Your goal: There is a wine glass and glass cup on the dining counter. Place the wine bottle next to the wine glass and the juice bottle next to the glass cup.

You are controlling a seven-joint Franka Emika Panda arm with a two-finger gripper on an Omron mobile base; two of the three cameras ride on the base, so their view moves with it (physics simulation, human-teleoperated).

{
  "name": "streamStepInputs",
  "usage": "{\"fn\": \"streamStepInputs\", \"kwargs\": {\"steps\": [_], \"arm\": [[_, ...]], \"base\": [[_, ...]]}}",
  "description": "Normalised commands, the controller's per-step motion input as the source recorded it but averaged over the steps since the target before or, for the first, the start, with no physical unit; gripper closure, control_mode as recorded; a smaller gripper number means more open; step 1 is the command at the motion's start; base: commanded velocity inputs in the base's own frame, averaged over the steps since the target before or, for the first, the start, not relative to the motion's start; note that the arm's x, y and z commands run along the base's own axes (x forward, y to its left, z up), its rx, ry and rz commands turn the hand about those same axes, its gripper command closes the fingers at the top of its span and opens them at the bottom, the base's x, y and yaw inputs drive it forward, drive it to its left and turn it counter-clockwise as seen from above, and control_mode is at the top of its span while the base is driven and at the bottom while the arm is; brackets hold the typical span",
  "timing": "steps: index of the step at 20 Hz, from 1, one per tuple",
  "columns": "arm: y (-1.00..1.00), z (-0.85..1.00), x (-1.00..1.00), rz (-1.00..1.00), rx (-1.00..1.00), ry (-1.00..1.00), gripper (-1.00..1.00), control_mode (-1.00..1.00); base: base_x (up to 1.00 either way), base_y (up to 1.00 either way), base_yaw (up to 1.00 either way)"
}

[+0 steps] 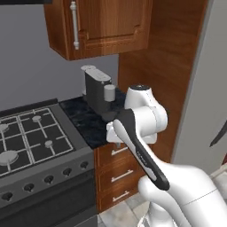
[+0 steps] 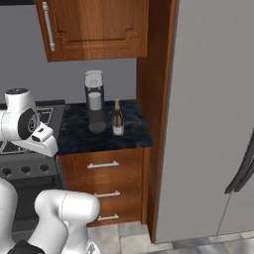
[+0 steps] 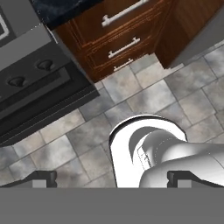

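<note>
The wine bottle (image 2: 118,118), slim and dark with a tan top and a pale label, stands upright on the small black counter (image 2: 129,136) just right of the coffee machine (image 2: 95,101). My gripper (image 3: 113,180) is open with nothing between its fingertips (image 3: 43,178). It points down at the tiled floor in front of the drawers, well short of the bottle. The arm is folded up in front of the counter. The juice bottle, wine glass, glass cup and dining counter are out of view.
A gas stove (image 1: 31,142) adjoins the counter on the left. A wooden panel and a grey fridge (image 2: 213,114) stand to its right. A wall cabinet (image 2: 94,27) hangs above. Drawers (image 2: 104,166) sit below the counter, over the tiled floor (image 3: 144,96).
</note>
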Motion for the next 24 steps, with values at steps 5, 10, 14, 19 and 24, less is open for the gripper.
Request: {"fn": "streamStepInputs", "kwargs": {"steps": [5, 10, 14, 19, 24], "arm": [[0.00, 0.00, 0.00, 0.00, 0.00, 0.00, -1.00, 1.00], [0.00, 0.00, 0.00, 0.00, 0.00, 0.00, -1.00, 1.00], [0.00, 0.00, 0.00, 0.00, 0.00, 0.00, -1.00, 1.00], [0.00, 0.00, 0.00, 0.00, 0.00, 0.00, -1.00, 1.00], [0.00, 0.00, 0.00, 0.00, 0.00, 0.00, -1.00, 1.00]], "base": [[0.68, -0.21, 0.13], [0.51, -0.28, 0.21], [0.41, -0.32, 0.16], [0.37, -0.32, 0.13], [0.57, -0.11, 0.06]]}}
